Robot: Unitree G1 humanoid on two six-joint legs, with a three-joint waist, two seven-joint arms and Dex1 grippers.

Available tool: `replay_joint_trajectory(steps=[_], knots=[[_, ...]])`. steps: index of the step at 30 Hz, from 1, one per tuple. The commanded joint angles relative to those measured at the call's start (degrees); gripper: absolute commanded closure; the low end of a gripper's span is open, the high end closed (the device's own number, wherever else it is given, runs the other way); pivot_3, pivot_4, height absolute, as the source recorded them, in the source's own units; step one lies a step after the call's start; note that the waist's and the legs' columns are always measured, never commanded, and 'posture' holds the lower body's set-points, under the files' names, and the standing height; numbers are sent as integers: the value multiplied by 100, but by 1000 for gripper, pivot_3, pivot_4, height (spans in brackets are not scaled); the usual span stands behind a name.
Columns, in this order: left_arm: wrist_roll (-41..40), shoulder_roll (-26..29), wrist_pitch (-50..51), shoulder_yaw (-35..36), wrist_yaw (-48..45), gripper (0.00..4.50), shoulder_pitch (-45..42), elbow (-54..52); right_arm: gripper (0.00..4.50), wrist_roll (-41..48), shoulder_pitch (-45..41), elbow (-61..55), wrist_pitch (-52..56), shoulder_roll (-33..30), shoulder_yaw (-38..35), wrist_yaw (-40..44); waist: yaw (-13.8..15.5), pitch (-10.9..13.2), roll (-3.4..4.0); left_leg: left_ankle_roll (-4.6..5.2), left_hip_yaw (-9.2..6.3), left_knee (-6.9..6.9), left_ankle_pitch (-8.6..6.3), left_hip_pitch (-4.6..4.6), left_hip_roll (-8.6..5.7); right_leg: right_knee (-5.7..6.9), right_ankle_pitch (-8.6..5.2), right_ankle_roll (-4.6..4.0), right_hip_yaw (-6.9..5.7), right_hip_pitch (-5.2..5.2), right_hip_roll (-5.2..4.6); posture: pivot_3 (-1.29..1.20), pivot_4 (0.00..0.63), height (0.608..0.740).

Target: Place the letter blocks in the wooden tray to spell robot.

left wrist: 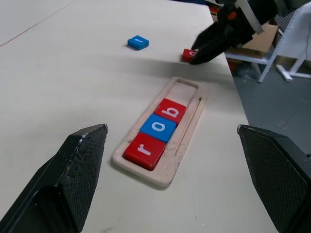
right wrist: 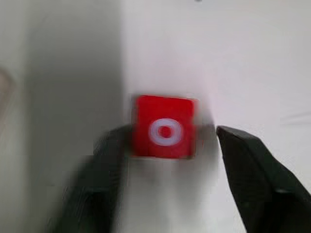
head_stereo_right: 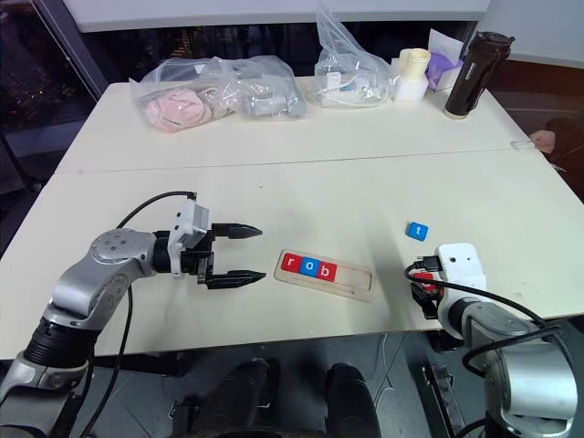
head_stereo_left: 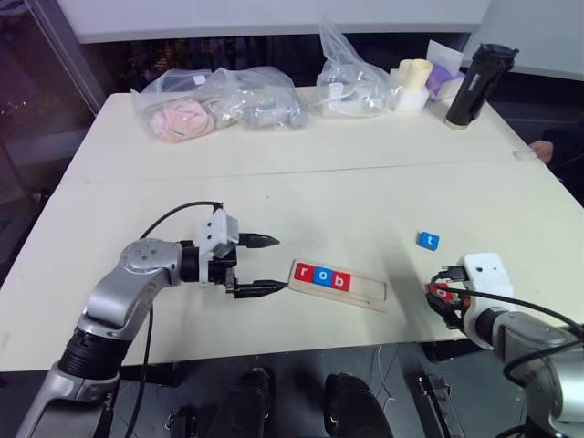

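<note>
Tray: the long pale wooden tray (head_stereo_left: 339,286) lies on the cream surface (head_stereo_left: 301,182) in front of me; its groove already holds a red r tile (left wrist: 145,150), a blue o tile (left wrist: 159,127) and a red b tile (left wrist: 170,110), touching in a row from my left, with two slots free at the right end

Block in hand: the small red square tile with a white o (right wrist: 164,126) lies flat on the surface near the front edge, to the right of the tray, letter up

Right pincer: my right pincer (right wrist: 165,160) has its black fingers spread either side of that red o tile; one finger looks to be against its side, the other stands clear, so I judge nothing is pinched

Left pincer: my left pincer (head_stereo_left: 261,265) hangs spread wide and empty just off the tray's left end, fingers pointing along it

Last block: the small blue square tile with a white t (head_stereo_left: 428,241) sits apart, further back on the surface, to the right of the tray

Step as I read it: take up the red o and set it in the fourth slot, right beside the b

Doing it well: I would centre the fingers on the tile's two opposite sides before closing, grip low so it does not tip, lift it level, bring it over the free slot from above and lower it squarely

Risk: a skewed squeeze could spin the tile or push it towards the front edge; a sloppy drop could nudge the b
</note>
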Motion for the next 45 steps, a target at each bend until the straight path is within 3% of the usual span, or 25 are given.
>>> replay_joint_trajectory(steps=[1,5,8,14,19,27,42,45], knots=[[-71,25,-36,92,-3,0,-31,-176,156,666,37,215,-716,-1177,-48,1279,0,2,2,1,1,2,0,0,0,0,0,1,0,1,0,0,150,725],[-71,0,-16,67,17,0,-47,-186,156,871,397,1140,-2552,-2270,-244,2728,1,3,-2,2,0,-2,0,1,3,-7,3,7,-7,8,2,0,150,725],[-78,-27,11,56,42,0,-79,-187,156,383,773,2335,-4912,-2908,-26,3893,4,3,-3,3,4,1,-1,1,2,-11,7,17,-8,14,3,0,150,725],[-95,-7,47,84,81,0,-49,-251,156,-305,496,4381,-7629,-3485,796,5045,-10,4,-5,7,6,21,-4,5,4,-11,6,13,-6,27,1,0,150,725],[-122,17,105,115,137,0,-18,-324,156,-537,-246,5244,-8417,-3491,1502,5625,-23,5,0,6,5,23,-5,9,7,-8,7,7,-2,27,0,0,150,725],[-151,50,176,149,177,0,26,-423,156,-824,-1090,6198,-8968,-3239,2106,5817,3,5,-1,5,5,25,-5,9,4,-10,7,7,-1,29,-3,0,150,725],[-174,44,228,180,242,0,59,-494,156,-951,-1470,6264,-9221,-3064,2383,5891,-10,5,0,4,4,26,-5,12,5,-7,9,5,1,29,-1,0,150,725],[-171,33,224,174,257,0,57,-496,995,-999,-1466,6301,-9288,-3040,2404,5879,-12,4,-1,4,4,26,-5,13,5,-6,9,4,1,30,0,0,150,725]])
